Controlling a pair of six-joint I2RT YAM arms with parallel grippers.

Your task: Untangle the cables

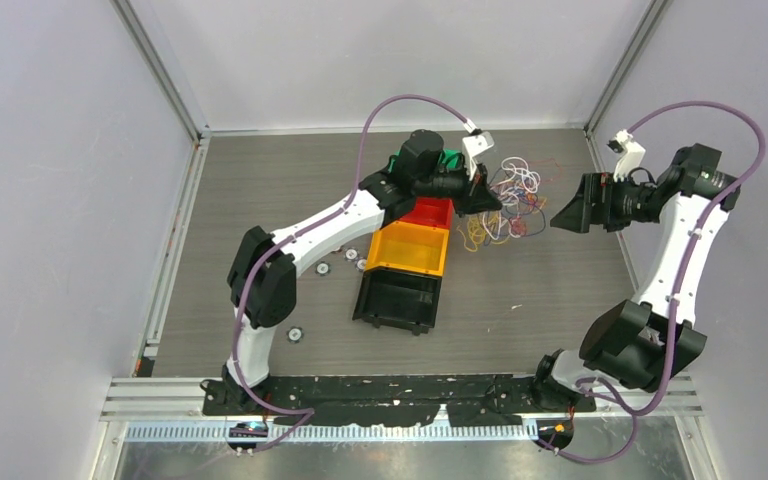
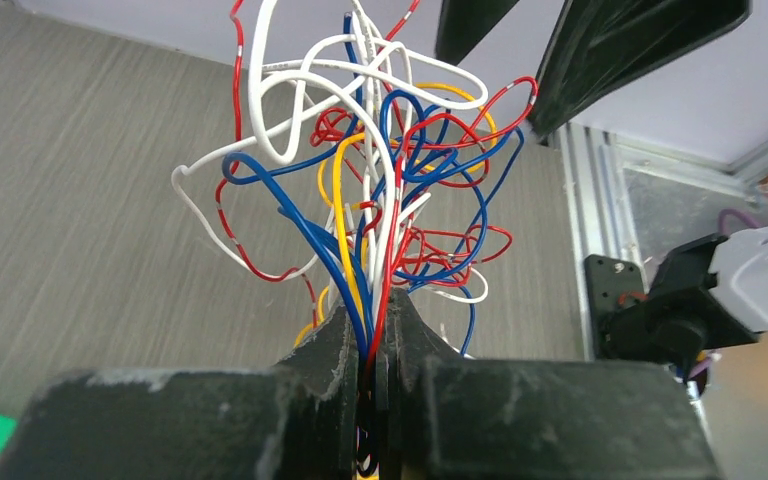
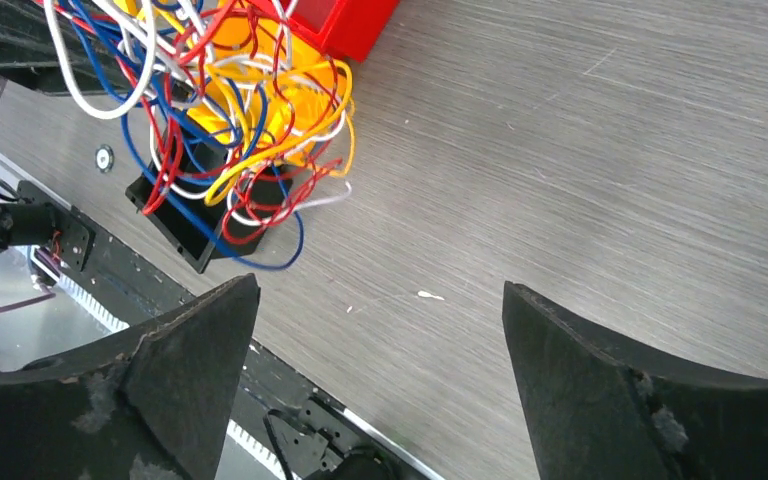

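- The cables formed one loose tangle of white, blue, red and yellow-orange loops, toward the far edge of the desk and to the right of its middle.
- A bundle of blue, red, white and yellow strands from the tangle ran down between the fingers of the left tool, which was clamped on them; in the left wrist view the rest of the tangle fanned out beyond the fingertips.
- Whether the lowest loops touched the desk could not be told.
- The right tool stood just to the right of the tangle, pointing at it but apart from it, with its fingers spread wide and only bare desk showing between them.
- Just left of the tangle a red bin sat partly under the left arm.
- A yellow-orange bin touched the red bin's near side, and a black bin touched the yellow-orange one's near side, so the three made a row running toward the near edge.
- A green item showed behind the left arm, on the far side of the red bin.
- Four small round pieces lay on the desk left of the bins.
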